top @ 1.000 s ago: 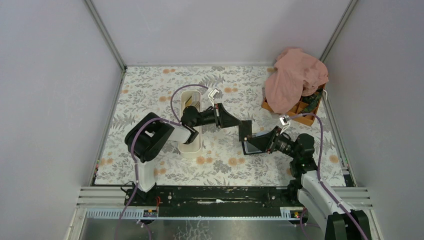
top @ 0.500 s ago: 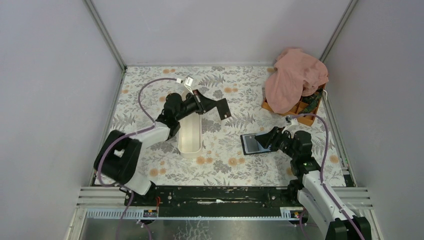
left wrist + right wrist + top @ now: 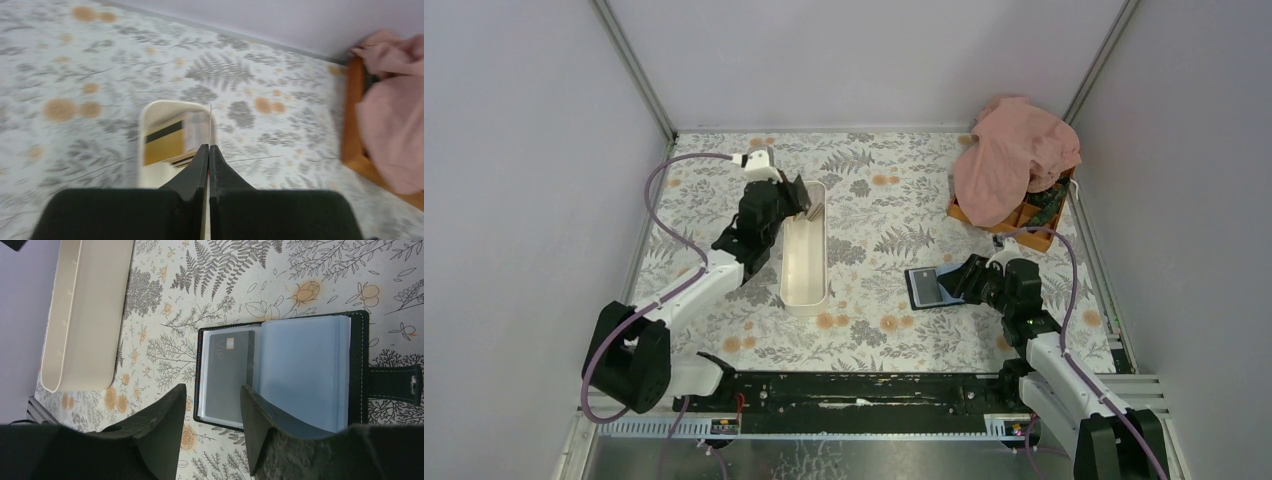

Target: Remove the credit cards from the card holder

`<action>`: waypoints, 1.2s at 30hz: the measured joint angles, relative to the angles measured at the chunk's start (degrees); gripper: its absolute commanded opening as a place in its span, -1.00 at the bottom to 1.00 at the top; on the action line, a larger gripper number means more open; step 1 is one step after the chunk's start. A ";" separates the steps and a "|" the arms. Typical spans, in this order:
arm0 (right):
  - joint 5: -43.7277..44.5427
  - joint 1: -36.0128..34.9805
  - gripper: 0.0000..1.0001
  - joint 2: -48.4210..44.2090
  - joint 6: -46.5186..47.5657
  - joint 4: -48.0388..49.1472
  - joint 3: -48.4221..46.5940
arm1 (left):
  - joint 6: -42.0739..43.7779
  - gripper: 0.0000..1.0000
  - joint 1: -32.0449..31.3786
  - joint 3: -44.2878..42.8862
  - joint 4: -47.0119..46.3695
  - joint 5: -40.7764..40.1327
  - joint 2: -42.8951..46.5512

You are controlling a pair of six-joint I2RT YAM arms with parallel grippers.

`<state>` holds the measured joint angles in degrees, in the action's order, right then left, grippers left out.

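A floral-printed table (image 3: 884, 200) sits between plain lavender-grey walls (image 3: 524, 150). At its far right corner a pink cloth (image 3: 1014, 155) is draped over an orange compartment box (image 3: 961, 212). A long white tray (image 3: 805, 302) lies left of centre, its long axis running near to far.

The card holder (image 3: 927, 288) lies open and flat, right of the tray and well apart from it. Its spread runs left to right, with the snap strap (image 3: 395, 382) on the right and clear sleeves (image 3: 300, 370) fanned in the middle.

The right gripper (image 3: 212, 390) hovers over its right half, fingers apart and empty. On the left page a dark card (image 3: 227, 375) bears a chip and "VIP", read sideways.

The left gripper (image 3: 208, 149) is pinched on a thin card (image 3: 814, 208), edge-on above the tray's far end. A gold card (image 3: 164, 144) with a black stripe lies there.
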<state>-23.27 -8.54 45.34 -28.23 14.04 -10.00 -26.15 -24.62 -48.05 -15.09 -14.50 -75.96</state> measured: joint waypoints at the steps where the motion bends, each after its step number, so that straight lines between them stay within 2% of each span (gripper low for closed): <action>1: 0.04 0.00 0.02 0.11 0.00 0.28 0.00 | 1.14 -1.00 0.00 1.60 -0.81 -2.40 0.68; 7: 0.11 0.00 0.01 1.38 -0.11 2.38 0.68 | 6.95 -1.00 0.00 5.81 -6.12 -12.02 -1.03; 14: 0.11 0.00 0.01 2.86 -0.33 3.61 1.33 | 13.35 -1.00 0.00 8.22 -19.74 -16.52 -7.39; 20: 0.11 0.00 0.00 4.09 -0.52 4.72 1.42 | 16.85 -1.00 0.00 8.33 -26.51 -16.55 -14.05; 27: 0.11 0.00 0.00 5.88 -0.59 6.14 1.62 | 18.23 -1.00 -0.09 8.07 -30.75 -14.71 -16.57; 36: 0.09 0.00 0.00 7.93 -0.74 7.63 1.62 | 21.51 -1.00 -0.09 4.81 -34.91 -13.77 -25.20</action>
<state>-23.18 -8.54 53.28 -28.97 21.67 -8.38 -4.64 -24.71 -43.24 -50.00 -28.27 -101.16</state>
